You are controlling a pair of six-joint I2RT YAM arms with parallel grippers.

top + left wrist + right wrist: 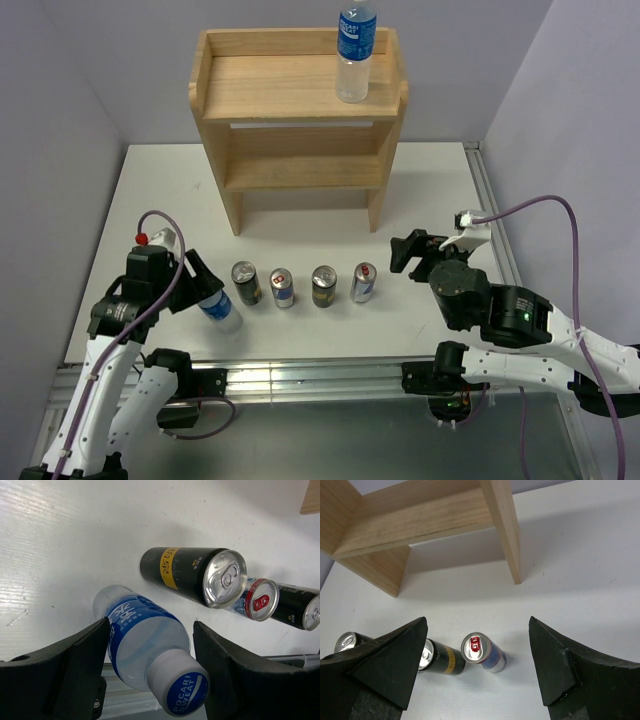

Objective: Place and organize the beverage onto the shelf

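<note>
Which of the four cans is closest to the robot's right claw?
The silver-blue can with the red tab, at the row's right end; the other three stand farther from the right gripper.

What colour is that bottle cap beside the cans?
Cap: blue top, white sides; left wrist view.

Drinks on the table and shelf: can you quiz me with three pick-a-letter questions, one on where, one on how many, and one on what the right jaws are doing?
1. Where on the shelf is the bottle? A. top board, right side B. lower tier C. underneath it
2. How many cans stand on the table? A. two B. four C. six
3. On the right gripper, the jaws are: A. shut on a can B. holding a bottle C. open and empty
Answers: 1 A, it stands up top near the right panel; 2 B, four stand in a row; 3 C, they stand wide apart, gripping nothing.
</note>
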